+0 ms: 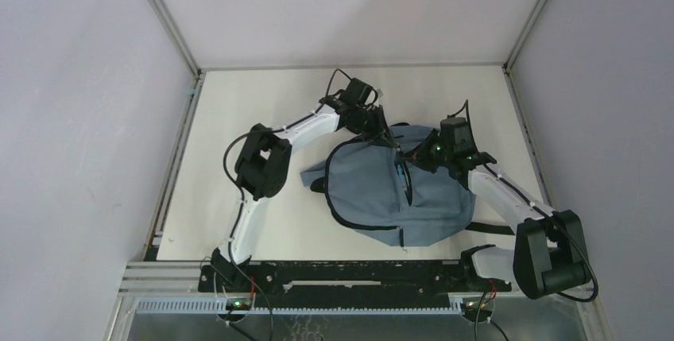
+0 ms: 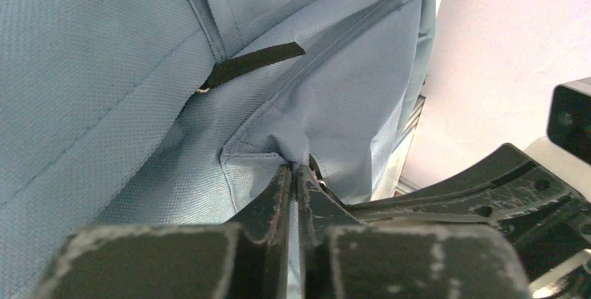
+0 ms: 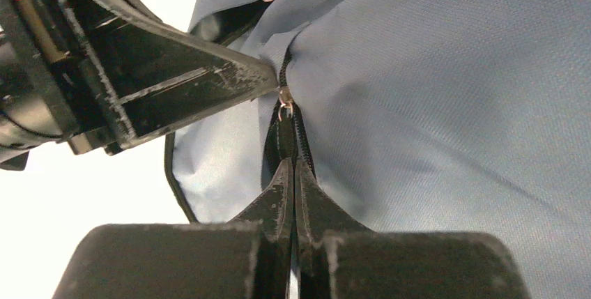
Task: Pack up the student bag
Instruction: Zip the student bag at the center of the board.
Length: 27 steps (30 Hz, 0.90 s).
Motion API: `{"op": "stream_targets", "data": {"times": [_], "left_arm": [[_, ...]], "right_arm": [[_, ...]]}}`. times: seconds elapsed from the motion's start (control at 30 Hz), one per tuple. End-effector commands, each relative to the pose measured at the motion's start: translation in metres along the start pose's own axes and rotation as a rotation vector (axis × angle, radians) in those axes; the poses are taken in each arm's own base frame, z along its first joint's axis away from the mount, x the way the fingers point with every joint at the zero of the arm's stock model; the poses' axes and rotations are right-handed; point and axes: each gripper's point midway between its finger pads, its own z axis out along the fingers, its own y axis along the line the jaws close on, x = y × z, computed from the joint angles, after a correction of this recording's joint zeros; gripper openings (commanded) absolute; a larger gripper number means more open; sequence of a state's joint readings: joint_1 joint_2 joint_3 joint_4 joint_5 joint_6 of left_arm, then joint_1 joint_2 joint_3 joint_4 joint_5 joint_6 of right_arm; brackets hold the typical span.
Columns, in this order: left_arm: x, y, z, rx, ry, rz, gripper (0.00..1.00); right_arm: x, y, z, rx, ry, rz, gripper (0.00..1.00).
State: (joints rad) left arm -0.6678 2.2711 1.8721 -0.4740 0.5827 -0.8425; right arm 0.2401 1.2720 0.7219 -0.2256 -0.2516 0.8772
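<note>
Student bag (image 1: 373,198) lay centre-right of frame on the counter (image 1: 238,110). Left end effector (image 2: 294,168) pinched its fabric; right end effector (image 3: 293,165) clamped the zip pull (image 3: 285,132). You needed taut fabric and a straight draw.

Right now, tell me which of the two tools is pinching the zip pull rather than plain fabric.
The right tool: it is shut on the black zip pull. The left tool only pinches a fold of the student bag in its blue fabric.
</note>
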Motion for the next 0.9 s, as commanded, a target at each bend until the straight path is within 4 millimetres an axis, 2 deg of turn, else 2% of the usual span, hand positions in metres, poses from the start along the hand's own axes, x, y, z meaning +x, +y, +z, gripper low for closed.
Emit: {"op": "stream_targets", "data": {"times": [0.0, 0.13, 0.53, 0.73, 0.87], "left_arm": [[-0.017, -0.029, -0.005, 0.092, -0.049, 0.024, 0.02], [-0.020, -0.033, -0.005, 0.104, -0.071, 0.010, 0.00], [-0.042, -0.045, -0.017, 0.144, -0.175, -0.054, 0.00], [-0.049, -0.045, -0.020, 0.155, -0.189, -0.069, 0.00], [-0.054, -0.041, -0.022, 0.152, -0.203, -0.076, 0.00]], "right_arm": [[-0.013, 0.020, -0.021, -0.058, -0.066, -0.044, 0.00], [-0.010, 0.019, -0.030, -0.059, -0.061, -0.073, 0.00], [0.017, -0.003, -0.052, 0.017, -0.052, -0.139, 0.00], [0.044, -0.017, -0.063, 0.030, -0.012, -0.152, 0.00], [0.071, -0.032, -0.070, 0.045, 0.037, -0.155, 0.00]]}}
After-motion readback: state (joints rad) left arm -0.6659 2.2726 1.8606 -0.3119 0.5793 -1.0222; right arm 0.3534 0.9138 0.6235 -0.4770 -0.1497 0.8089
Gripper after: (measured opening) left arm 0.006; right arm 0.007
